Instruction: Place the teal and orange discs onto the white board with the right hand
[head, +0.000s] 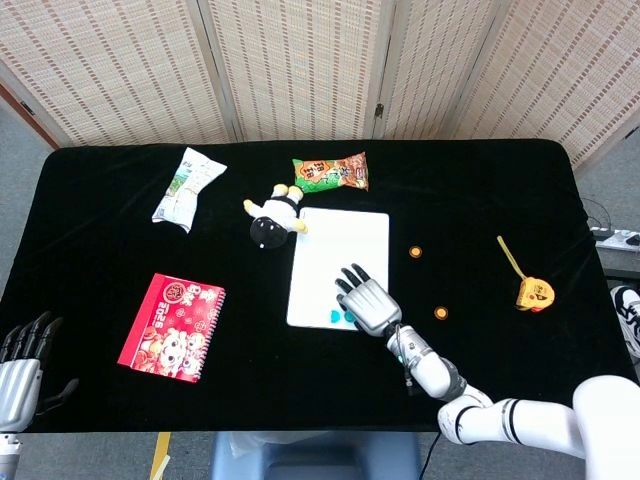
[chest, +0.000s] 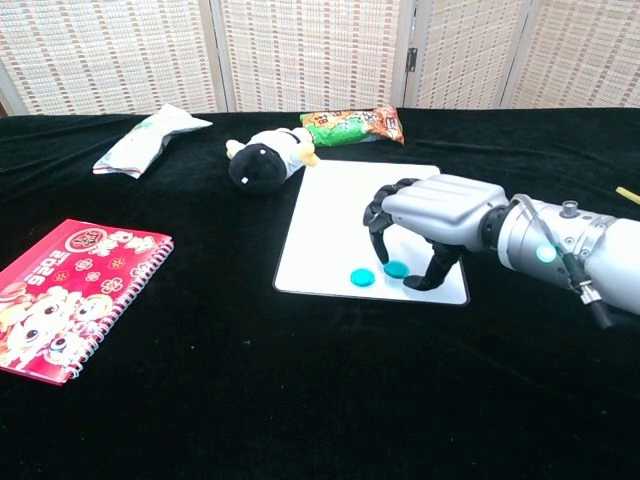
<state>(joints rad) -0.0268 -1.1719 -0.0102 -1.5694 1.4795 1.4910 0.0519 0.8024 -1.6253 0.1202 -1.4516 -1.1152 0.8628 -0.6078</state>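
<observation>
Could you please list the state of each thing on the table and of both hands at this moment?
Right hand: over the white board, fingers arched around a teal disc.
Left hand: idle at the table's near edge, holding nothing.
White board: flat, two teal discs near its front edge.
First teal disc: lying free on the board.
Second teal disc: under the right hand; grip unclear.
Orange discs: on the cloth, off the board.

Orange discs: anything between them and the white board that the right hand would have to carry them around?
Nothing visible. Both orange discs lie on bare black cloth right of the board, with open cloth between. The right hand is over the board's near edge by the two teal discs.
</observation>
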